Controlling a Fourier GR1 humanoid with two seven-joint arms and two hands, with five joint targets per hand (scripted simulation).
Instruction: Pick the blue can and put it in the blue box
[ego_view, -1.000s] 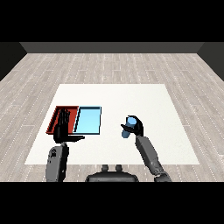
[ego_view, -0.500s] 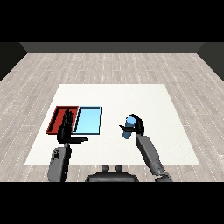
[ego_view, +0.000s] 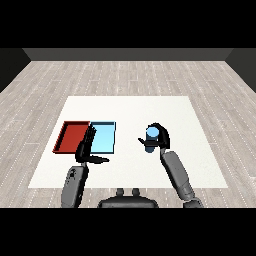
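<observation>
Two hands in view: right hand (ego_view: 159, 139) carries the load; left hand (ego_view: 86, 148) carries nothing.
Right hand: fingers and thumb curled round the blue can (ego_view: 152, 134), which stands upright in the grasp with its top face showing.
Can position: right of the light blue tray (ego_view: 103, 138), well apart from it, over the white table (ego_view: 130, 107); it appears lifted off the surface, though this angle does not settle that.
Change, right side: hand and can sit slightly farther from the trays than a second ago; the shift is small.
Left hand: fingers straight and relaxed, thumb out to the side, positioned over the near edge where the red tray (ego_view: 71, 136) meets the blue one.
Change, left side: the hand has moved rightward from over the red tray.
Trays: side by side, red at left, blue at right, both holding nothing.
Task standing: pick complete by the look of it; transfer not yet begun, placement not done.
Outstanding: carry the can leftward over the blue tray, then lower and release.
</observation>
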